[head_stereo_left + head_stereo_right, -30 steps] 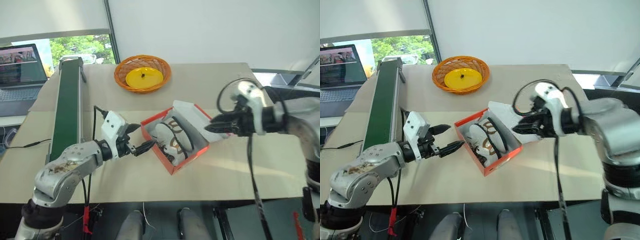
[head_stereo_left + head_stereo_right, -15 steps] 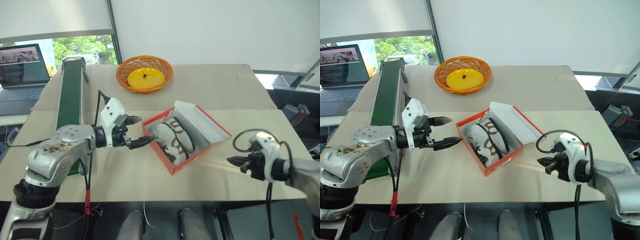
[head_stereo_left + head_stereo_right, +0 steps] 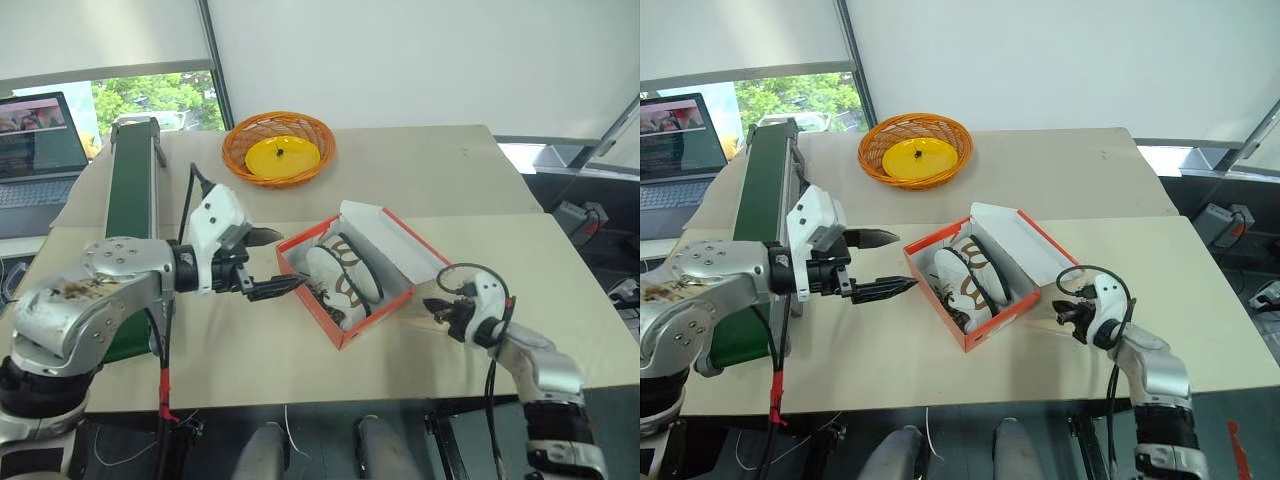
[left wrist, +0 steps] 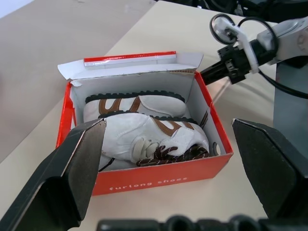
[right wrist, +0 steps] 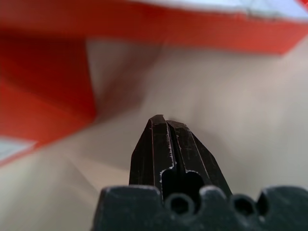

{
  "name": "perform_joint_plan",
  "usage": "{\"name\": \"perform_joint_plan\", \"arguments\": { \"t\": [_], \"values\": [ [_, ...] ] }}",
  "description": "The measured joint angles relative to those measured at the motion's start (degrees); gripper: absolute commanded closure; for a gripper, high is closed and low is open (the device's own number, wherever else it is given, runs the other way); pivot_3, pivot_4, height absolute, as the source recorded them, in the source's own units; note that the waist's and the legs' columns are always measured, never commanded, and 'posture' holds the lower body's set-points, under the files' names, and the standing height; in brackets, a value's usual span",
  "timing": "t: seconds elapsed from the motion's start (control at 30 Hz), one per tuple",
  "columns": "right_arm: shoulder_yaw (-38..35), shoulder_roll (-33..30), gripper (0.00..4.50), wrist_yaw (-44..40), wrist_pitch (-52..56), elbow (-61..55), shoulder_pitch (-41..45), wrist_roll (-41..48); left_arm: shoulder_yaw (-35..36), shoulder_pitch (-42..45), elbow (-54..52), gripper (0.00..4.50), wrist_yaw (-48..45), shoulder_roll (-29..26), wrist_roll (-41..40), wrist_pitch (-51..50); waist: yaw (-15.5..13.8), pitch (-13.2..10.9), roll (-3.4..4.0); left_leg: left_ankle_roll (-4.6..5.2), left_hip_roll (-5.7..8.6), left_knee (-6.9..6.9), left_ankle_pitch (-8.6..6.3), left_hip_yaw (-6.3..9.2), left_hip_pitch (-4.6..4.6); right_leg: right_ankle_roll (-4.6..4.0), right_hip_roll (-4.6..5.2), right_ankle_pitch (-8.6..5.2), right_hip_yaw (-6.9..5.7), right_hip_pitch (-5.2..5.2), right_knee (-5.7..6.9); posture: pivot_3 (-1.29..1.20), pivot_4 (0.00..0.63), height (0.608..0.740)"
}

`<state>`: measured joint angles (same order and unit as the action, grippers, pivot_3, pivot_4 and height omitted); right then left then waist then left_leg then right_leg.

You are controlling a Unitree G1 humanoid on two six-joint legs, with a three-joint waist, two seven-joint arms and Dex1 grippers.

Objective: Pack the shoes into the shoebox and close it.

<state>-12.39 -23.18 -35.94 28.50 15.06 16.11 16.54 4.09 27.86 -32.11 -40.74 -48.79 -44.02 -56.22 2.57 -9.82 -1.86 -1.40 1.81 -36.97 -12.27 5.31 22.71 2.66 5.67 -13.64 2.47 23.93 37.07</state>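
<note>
With shoes [image 4: 144, 127] lying inside the box [image 4: 159, 180], the closed right tool [image 3: 432, 306] is sitting low beside its open lid [image 3: 395, 240], likely to lift it, while the open left tool [image 3: 270, 262] is hovering opposite.

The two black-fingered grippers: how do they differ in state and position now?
The left gripper has its fingers wide open; the right gripper has its fingers pressed shut. The left gripper hangs beside the orange-red cardboard shoebox at its long side; the right gripper sits low near the table, beside the raised flap lid. Both point toward the shoebox and hold nothing.
</note>
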Motion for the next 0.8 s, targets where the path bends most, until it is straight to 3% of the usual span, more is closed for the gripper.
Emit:
{"name": "perform_joint_plan", "arguments": {
  "t": [0.3,0.47,0.63,0.8],
  "values": [
    [-1.80,2.40,4.41,0.95,-14.33,5.52,7.87,0.77,-0.10,-0.52,-0.86,0.00,2.56,1.99,-0.82,-1.17,0.08,0.00,0.01,0.00,-0.06,0.00,0.00,-0.02,-0.03,-0.05,-0.06,0.03,0.03,0.00,0.02,0.00,0.150,0.740],
    [-2.24,3.20,4.41,0.88,-14.24,-0.66,8.87,4.82,-1.04,-0.42,-0.78,0.00,3.02,3.39,-0.34,-1.10,-0.01,0.00,0.01,0.00,-0.13,0.00,0.00,-0.01,0.00,-0.09,-0.13,0.06,0.03,0.06,0.03,0.00,0.150,0.740],
    [-2.15,0.46,4.41,-2.67,1.97,-20.36,3.24,19.82,-1.75,-0.26,-0.64,0.00,3.01,3.94,0.77,-0.37,-0.14,0.00,0.02,0.00,-0.18,0.00,-0.01,0.04,0.03,-0.10,-0.19,0.06,0.03,0.03,0.00,0.00,0.150,0.740],
    [-2.38,-4.55,4.41,-4.03,16.47,-31.85,-0.78,34.61,-3.04,0.47,0.03,0.00,2.44,4.48,1.46,0.85,-0.22,0.00,0.02,0.00,-0.24,-0.01,0.00,0.04,-0.03,-0.12,-0.29,0.07,0.03,-0.04,0.00,0.00,0.150,0.740]
  ]
}}
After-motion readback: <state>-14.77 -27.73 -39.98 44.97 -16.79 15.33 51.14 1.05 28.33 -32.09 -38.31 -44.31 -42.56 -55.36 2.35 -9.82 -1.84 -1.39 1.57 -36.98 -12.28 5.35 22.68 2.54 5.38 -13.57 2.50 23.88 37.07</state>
